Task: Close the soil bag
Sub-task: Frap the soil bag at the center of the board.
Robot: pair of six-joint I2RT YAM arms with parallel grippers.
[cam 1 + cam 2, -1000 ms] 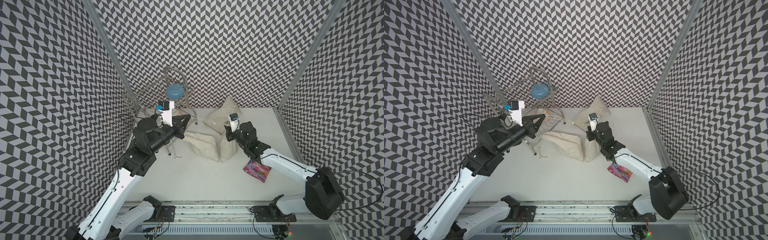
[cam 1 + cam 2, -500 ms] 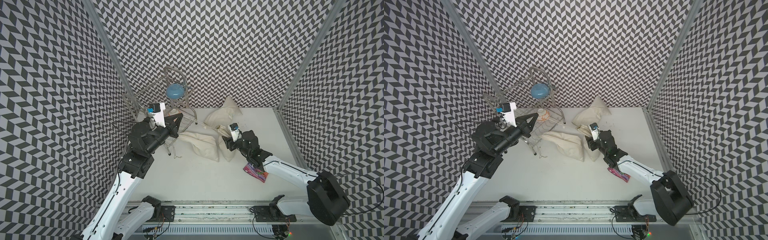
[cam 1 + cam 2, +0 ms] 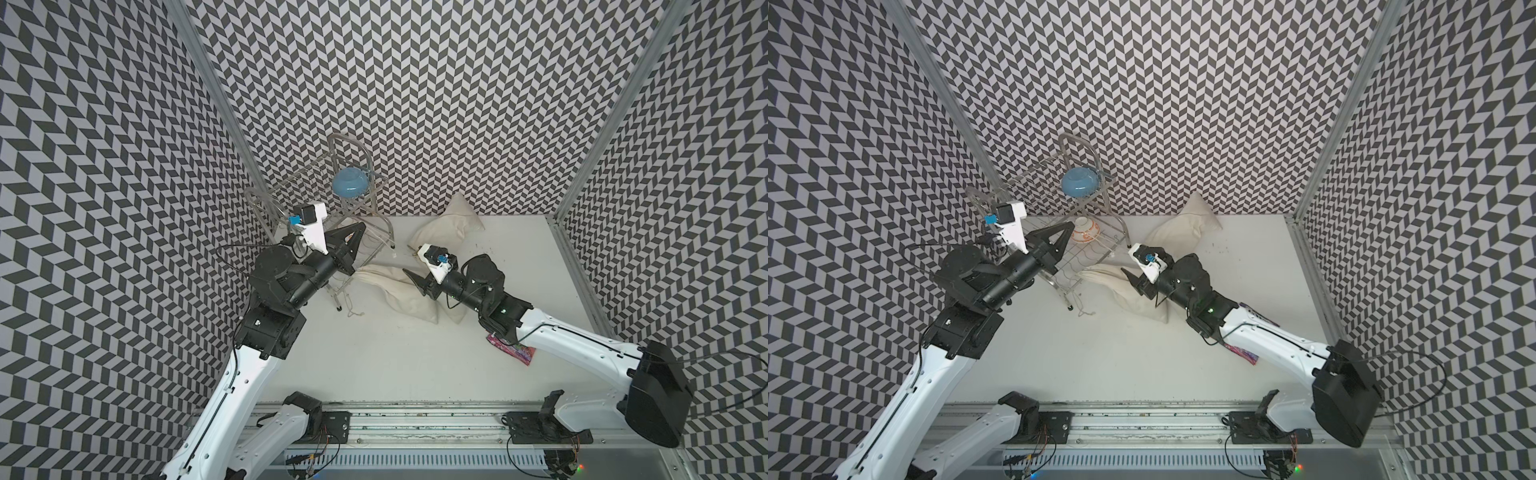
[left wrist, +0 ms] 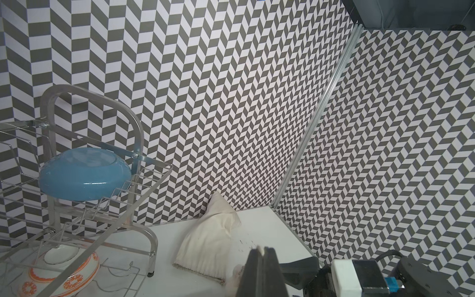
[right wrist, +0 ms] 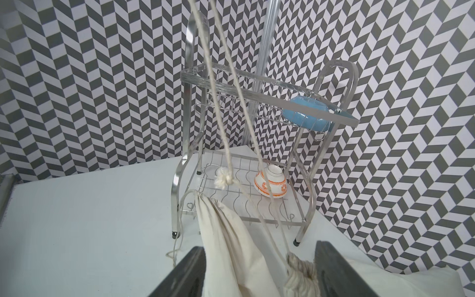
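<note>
Place: robot lab test cell | Evidence: chevron-patterned walls point(image 3: 415, 104), aluminium mounting rail point(image 3: 415, 419), white tabletop point(image 3: 395, 365)

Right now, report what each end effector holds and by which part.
Left end effector is shut on the soil bag's drawstring, cord pinched between its fingertips. Right end effector stands open astride the bag's neck, holding nothing.

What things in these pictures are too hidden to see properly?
Soil in the soil bag: every view, cloth covers it.
Colourful packet: both top views, the right arm hides part; print too small.
Top of the drawstring: right wrist view, cut off by the top edge.
Orange-patterned bowl: in a top view the left gripper mostly hides it.
</note>
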